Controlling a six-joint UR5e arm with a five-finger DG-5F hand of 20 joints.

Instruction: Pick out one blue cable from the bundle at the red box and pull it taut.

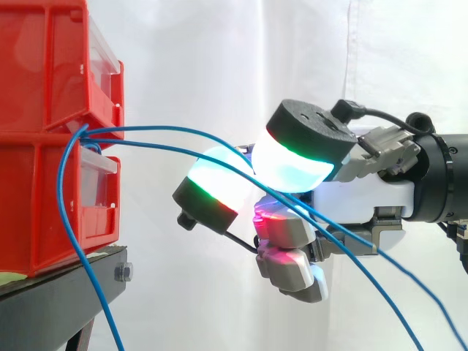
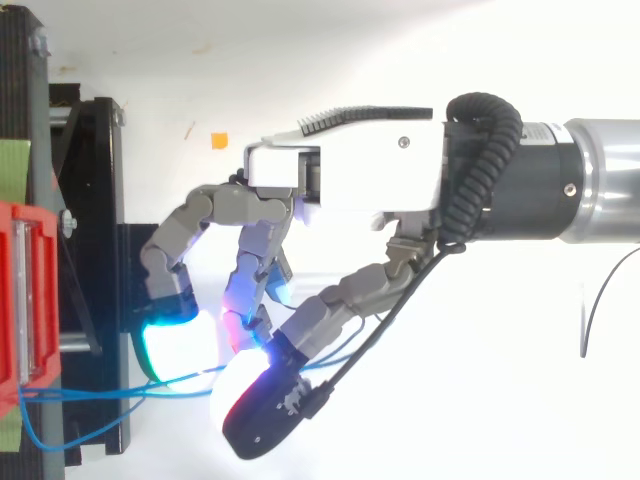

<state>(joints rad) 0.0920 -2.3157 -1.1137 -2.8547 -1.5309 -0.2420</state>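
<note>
Where the two stacked red bins (image 1: 44,146) meet on the black stand (image 1: 51,307), blue cables (image 1: 146,129) come out of the seam at the bins' front edge. Two of them run level towards the hand (image 1: 358,197), which reaches in from the right in the side view, before the white curtain (image 1: 219,58). The hand's fingers are curled, and two large cyan-and-green glowing pads (image 1: 212,183) press together with only the upper of these cables pinched between them. Lower fingers, glowing magenta, are folded under the palm. Past the pinch the two cables slope down and away to the lower right, slack rather than straight. A third blue cable (image 1: 99,292) loops down the front of the lower bin and hangs past the stand. From above, the pinched cable runs from the bins straight to the pads
</note>
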